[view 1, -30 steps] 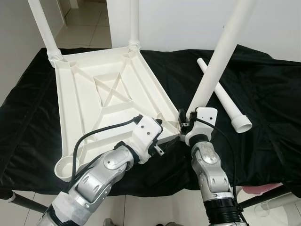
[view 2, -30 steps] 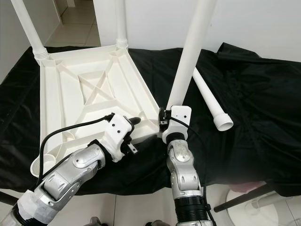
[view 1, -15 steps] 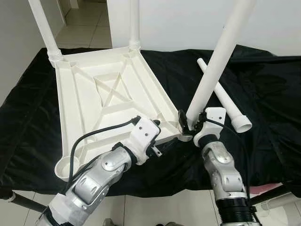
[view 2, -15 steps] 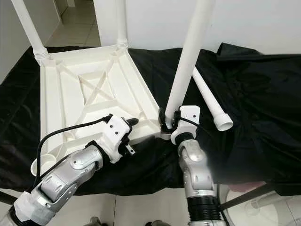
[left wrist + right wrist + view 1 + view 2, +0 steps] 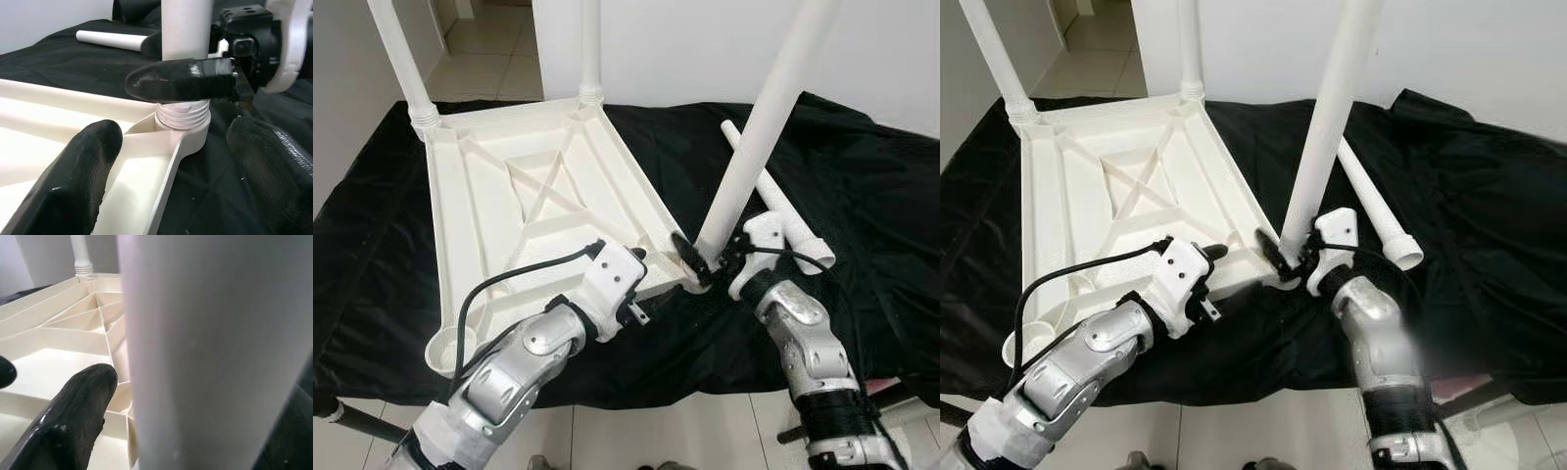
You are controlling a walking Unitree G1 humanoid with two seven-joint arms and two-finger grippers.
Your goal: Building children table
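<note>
The right end effector [image 5: 708, 262] is open low around the third leg [image 5: 756, 127], which stands in the near corner socket of the upturned tabletop [image 5: 524, 211] on the black-draped counter [image 5: 891, 225], while the left end effector [image 5: 166, 171], fingers apart, straddles that corner; next, probably more twisting, then the spare leg [image 5: 781, 211].

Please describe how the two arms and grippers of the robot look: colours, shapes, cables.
Both arms have silver metallic segments with black joints and a white housing at the wrist. The left gripper and right gripper each have two long, rounded black fingers. A black cable loops over the left arm; a thinner one runs by the right wrist.
</note>
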